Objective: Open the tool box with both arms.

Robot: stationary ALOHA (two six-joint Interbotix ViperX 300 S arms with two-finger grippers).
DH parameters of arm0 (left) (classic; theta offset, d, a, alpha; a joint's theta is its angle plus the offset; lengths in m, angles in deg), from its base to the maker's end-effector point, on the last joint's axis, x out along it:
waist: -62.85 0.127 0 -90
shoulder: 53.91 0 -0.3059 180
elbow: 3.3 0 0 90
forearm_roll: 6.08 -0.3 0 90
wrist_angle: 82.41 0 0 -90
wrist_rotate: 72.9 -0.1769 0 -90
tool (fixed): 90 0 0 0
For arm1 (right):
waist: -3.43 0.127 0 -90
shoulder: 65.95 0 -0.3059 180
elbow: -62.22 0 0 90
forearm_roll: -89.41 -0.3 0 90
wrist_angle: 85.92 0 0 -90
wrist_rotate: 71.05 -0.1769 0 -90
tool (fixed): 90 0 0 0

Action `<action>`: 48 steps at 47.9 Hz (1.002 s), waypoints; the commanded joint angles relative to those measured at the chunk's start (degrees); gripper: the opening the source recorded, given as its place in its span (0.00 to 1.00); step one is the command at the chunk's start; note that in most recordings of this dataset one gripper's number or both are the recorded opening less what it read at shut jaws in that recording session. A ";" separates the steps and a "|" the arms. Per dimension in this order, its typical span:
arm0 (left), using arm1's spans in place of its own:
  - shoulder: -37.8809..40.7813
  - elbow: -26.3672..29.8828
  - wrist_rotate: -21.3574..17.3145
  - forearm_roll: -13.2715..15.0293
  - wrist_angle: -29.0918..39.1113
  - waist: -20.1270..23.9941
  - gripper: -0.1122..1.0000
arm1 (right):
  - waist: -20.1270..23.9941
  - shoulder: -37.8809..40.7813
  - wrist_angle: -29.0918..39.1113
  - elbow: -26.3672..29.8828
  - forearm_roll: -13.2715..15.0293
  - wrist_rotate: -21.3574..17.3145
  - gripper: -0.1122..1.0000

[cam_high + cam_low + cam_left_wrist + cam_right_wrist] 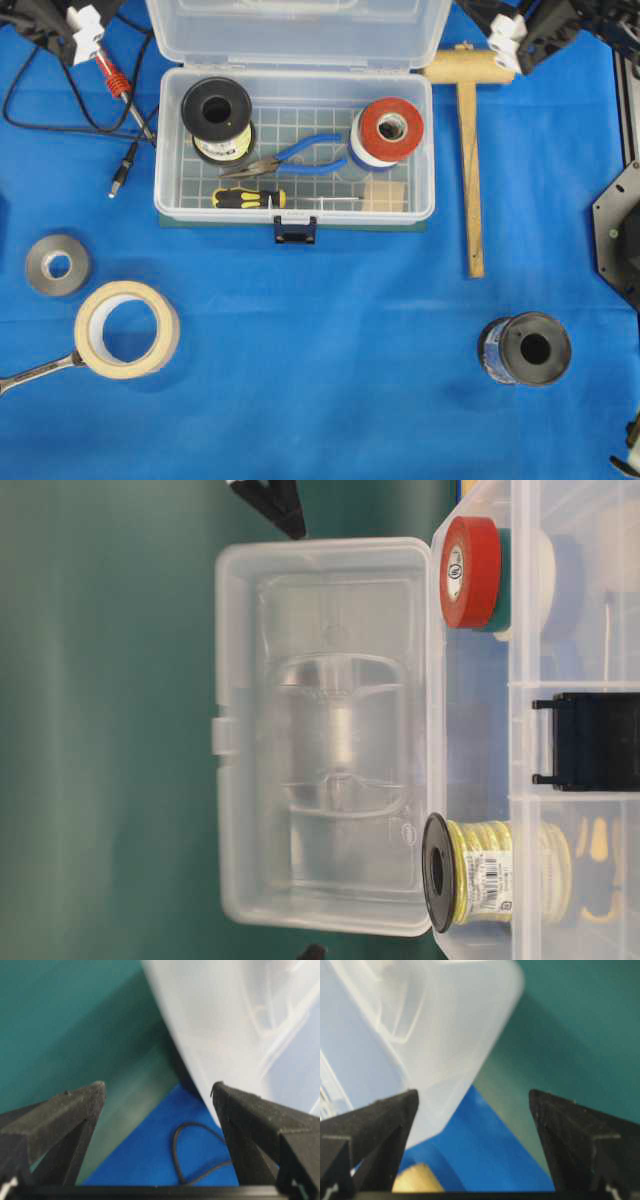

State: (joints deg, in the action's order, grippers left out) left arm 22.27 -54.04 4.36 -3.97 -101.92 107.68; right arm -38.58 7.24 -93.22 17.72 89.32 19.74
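Observation:
The tool box point(170, 150) stands open on the blue cloth, its clear lid point(297, 30) swung back and its dark blue latch point(295, 230) hanging at the front. Inside lie a black spool of yellow wire point(217, 115), a red tape roll point(390, 130), blue-handled pliers point(300, 155) and a black-and-yellow screwdriver point(250, 197). My left gripper point(157, 1087) is open beside the lid's left end point(215, 1020), holding nothing. On the other side, my right gripper point(473, 1092) is open by the lid's right end point(445, 1035), also holding nothing.
A wooden mallet point(468, 150) lies right of the box. A red-handled tool point(115, 80) and black cable point(40, 110) lie to its left. In front are a grey roll point(57, 265), a masking tape roll point(127, 328), a wrench point(35, 372) and a black spool point(525, 348).

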 commanded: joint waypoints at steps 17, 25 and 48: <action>-8.44 -3.69 0.35 -0.09 1.14 1.32 0.93 | -2.20 -8.53 2.72 -3.78 0.09 -0.09 0.88; -8.44 -3.78 0.88 -0.09 1.49 1.23 0.93 | -2.29 -7.91 2.72 -3.69 0.18 -0.18 0.88; -10.81 -4.92 2.37 -0.09 4.57 -10.90 0.93 | 10.81 -9.49 6.42 -4.22 -0.26 -1.05 0.88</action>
State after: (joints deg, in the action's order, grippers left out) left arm 12.25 -59.31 6.55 -4.06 -97.96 99.15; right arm -30.93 -1.82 -87.51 13.07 89.23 18.78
